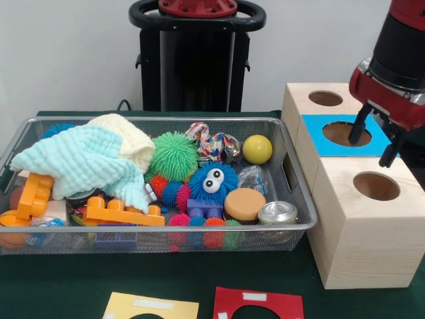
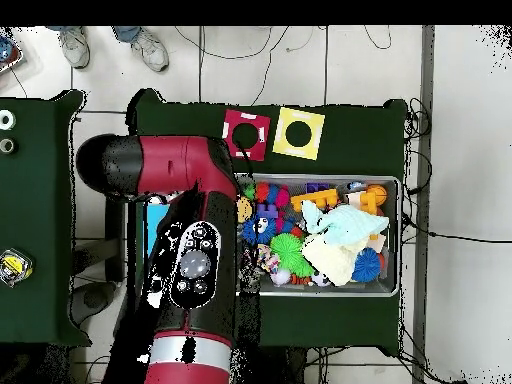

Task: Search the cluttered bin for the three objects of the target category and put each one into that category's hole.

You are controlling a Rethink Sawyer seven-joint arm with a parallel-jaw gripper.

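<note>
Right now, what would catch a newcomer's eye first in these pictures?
The wire mesh bin packed with bright toys, a mint green cloth heaped over its left end and a blue fuzzy toy with googly eyes mid-bin. Right of it, the open gripper hangs over the wooden box's blue-marked hole.

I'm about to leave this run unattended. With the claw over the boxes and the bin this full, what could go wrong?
The claw hangs open and empty just above the blue-marked hole; a careless descent might clip the wooden box.

The blanket drapes over part of the bin, so targets underneath may go unseen.

The toys are tightly packed; grabbing the blue fuzzy toy could drag neighbours out.
</note>
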